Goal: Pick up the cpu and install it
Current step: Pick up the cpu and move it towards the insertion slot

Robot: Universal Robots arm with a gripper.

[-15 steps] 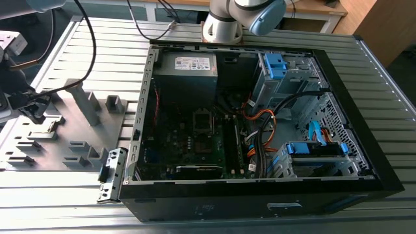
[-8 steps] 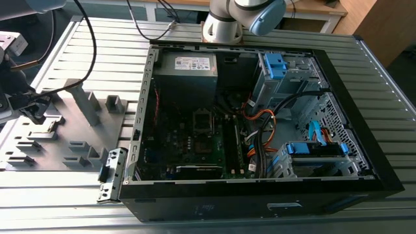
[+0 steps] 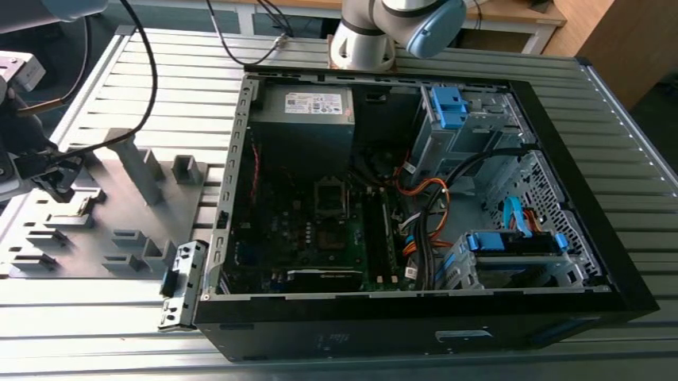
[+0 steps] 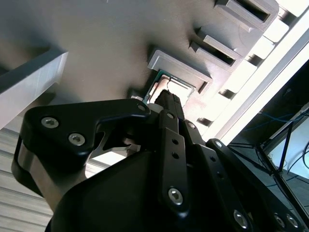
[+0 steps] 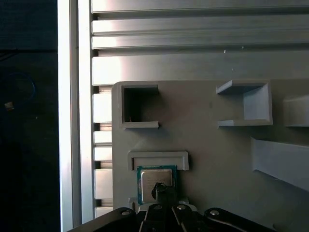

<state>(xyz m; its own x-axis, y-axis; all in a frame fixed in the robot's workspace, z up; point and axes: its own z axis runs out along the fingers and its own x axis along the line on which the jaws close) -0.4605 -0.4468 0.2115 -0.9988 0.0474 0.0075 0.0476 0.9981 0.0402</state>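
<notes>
One arm (image 3: 371, 36): we note its base standing at the exterior view's top. One gripper (image 5: 164, 191): black, pointing straight down, at the exterior view's left.

We count: one chip (image 5: 150, 177) | one gripper (image 5: 164, 191) | one grey holder plate (image 5: 207, 145) | one open computer case (image 3: 424, 337) | one power-supply box (image 3: 307, 105) | one robot arm (image 3: 421, 22)

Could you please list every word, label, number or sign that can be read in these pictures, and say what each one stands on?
No text here can be quoted; all of it is too small or blurred.
White label on the power supply: printed, too small to read.
Metal face of the cpu: faint marking, too blurred to read.
Near panel of the computer case: faint marks, unreadable.
</notes>
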